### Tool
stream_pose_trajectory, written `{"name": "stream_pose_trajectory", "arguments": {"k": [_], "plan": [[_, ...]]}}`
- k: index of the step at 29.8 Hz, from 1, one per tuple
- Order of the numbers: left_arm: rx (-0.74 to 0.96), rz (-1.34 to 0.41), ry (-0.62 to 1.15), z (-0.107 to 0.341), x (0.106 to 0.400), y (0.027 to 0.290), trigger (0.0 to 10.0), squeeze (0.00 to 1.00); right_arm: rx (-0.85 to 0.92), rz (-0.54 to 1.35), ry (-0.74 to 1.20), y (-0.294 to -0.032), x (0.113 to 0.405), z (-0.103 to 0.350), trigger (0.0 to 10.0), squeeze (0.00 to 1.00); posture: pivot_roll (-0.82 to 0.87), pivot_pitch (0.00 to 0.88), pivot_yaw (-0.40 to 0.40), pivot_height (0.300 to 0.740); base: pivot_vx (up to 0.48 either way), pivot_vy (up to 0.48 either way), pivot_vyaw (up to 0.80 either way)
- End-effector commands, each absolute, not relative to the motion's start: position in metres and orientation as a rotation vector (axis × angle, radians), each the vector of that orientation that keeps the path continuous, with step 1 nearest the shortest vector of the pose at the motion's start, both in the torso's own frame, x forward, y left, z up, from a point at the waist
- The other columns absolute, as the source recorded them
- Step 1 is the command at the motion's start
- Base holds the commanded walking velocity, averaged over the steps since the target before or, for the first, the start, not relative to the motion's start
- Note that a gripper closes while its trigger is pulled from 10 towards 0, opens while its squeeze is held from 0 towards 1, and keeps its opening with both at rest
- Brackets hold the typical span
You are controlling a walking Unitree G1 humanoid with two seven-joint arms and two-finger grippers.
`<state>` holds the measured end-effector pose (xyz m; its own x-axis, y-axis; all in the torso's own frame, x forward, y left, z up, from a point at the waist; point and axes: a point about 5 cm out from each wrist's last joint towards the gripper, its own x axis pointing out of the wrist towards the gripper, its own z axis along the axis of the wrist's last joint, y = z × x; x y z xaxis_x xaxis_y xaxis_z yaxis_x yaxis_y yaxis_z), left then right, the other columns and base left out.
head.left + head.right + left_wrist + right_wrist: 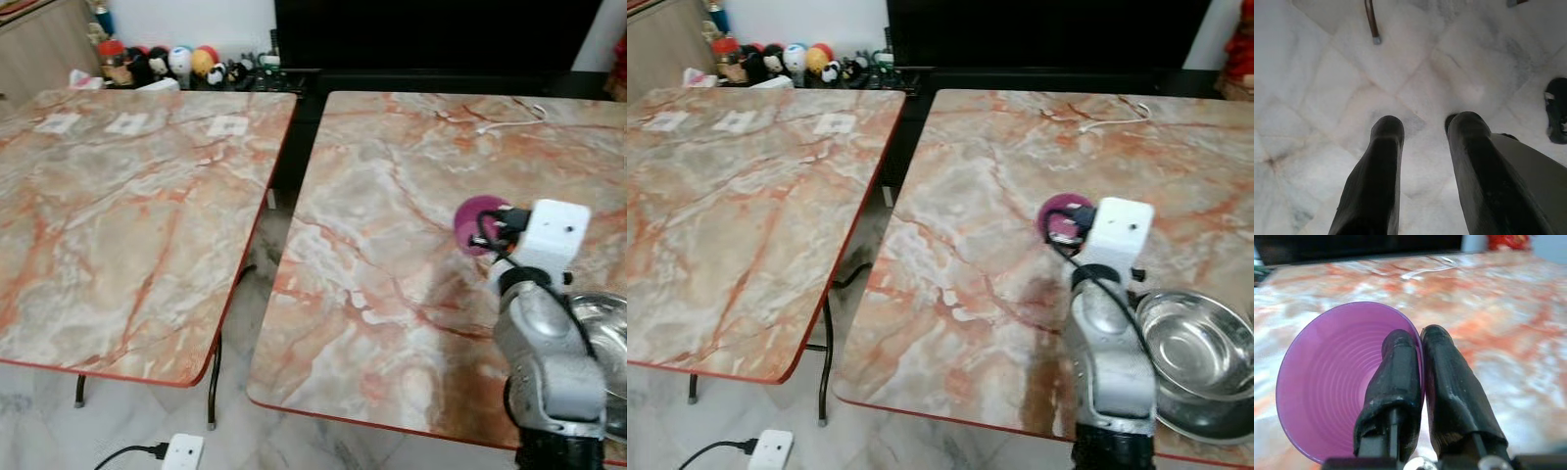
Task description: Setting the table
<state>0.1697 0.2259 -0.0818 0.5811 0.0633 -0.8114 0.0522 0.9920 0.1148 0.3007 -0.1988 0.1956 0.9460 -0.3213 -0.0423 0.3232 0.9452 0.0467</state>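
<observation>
1. Two marble-topped tables stand side by side, the left table (127, 215) apart from the right table (392, 255) by a narrow gap.
2. A steel bowl (1195, 357) sits at the right table's near right edge.
3. The right hand (1418, 345) pinches the rim of a purple cup (1332, 377) above the right table.
4. The left hand (1422, 132) hangs over the floor (1312, 98), fingers narrowly parted, holding nothing.

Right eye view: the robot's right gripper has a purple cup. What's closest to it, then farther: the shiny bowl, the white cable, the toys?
1. Steel bowl, beside the right gripper and its purple cup.
2. White cable, far table edge.
3. Toys, far left by the wall.
</observation>
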Motion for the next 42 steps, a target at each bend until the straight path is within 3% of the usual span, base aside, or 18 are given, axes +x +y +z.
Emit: {"name": "stream_pose_trajectory", "arguments": {"k": [1,9,18,33,42], "plan": [[0.125,0.013,0.978,-0.084,0.162,0.231,10.0,0.00,0.090,-0.309,0.034,-0.192,0.300,0.203,10.0,0.00,-0.20,0.095,0.056,0.740,0.000,0.000,0.00],[0.125,0.003,0.987,-0.088,0.160,0.221,10.0,0.00,0.228,-0.376,0.129,-0.190,0.297,0.208,10.0,0.00,-0.19,0.093,0.055,0.740,0.000,0.000,0.00],[0.122,-0.009,0.989,-0.089,0.162,0.212,10.0,0.00,0.302,-0.575,0.202,-0.209,0.281,0.199,10.0,0.00,-0.20,0.095,0.055,0.740,0.000,0.000,0.00],[0.126,0.000,1.000,-0.089,0.158,0.217,10.0,0.00,0.367,-0.587,0.306,-0.202,0.275,0.181,10.0,0.00,-0.19,0.093,0.053,0.740,0.000,0.000,0.00],[0.123,-0.009,0.999,-0.090,0.161,0.207,10.0,0.00,0.390,-0.599,0.340,-0.201,0.272,0.172,10.0,0.00,-0.19,0.094,0.054,0.740,0.000,0.000,0.00]]}}
